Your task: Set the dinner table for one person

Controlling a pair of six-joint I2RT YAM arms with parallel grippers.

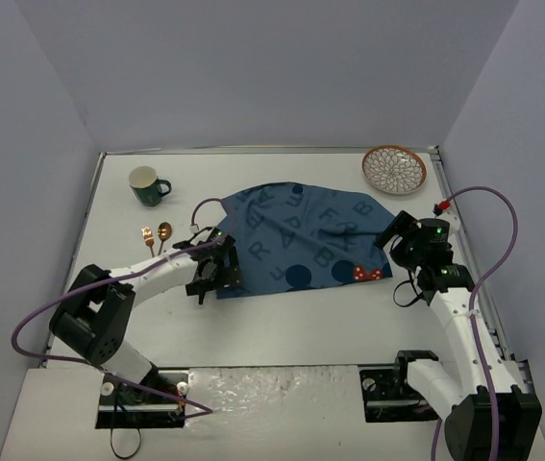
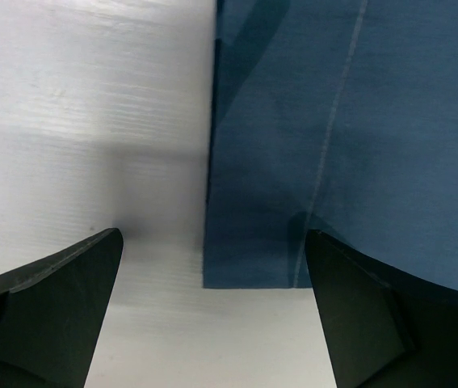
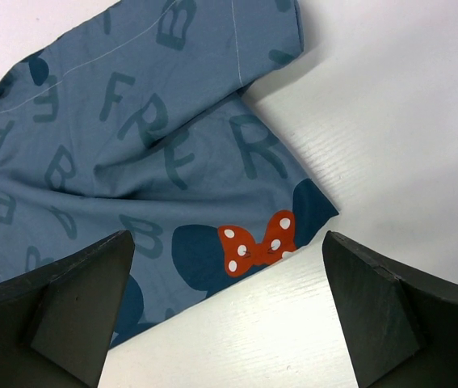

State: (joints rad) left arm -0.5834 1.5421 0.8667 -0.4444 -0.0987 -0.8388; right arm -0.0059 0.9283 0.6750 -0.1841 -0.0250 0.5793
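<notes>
The dinner table (image 1: 291,327) is a wide white top. A dark blue cloth mat (image 1: 291,235) with letters lies rumpled on its middle. My left gripper (image 1: 205,280) hovers low at the mat's near left corner (image 2: 245,271), open, with one finger over bare table (image 2: 91,121) and the other over cloth (image 2: 334,121). My right gripper (image 1: 394,240) stands open above the mat's near right corner. In the right wrist view that corner shows a red dotted bow (image 3: 257,242), and nothing sits between the right gripper's (image 3: 229,315) fingers.
A green mug (image 1: 145,186) stands at the back left. A copper fork (image 1: 147,237) and spoon (image 1: 164,233) lie side by side left of the mat. A patterned round plate (image 1: 394,169) sits in the back right corner. Grey walls enclose the table.
</notes>
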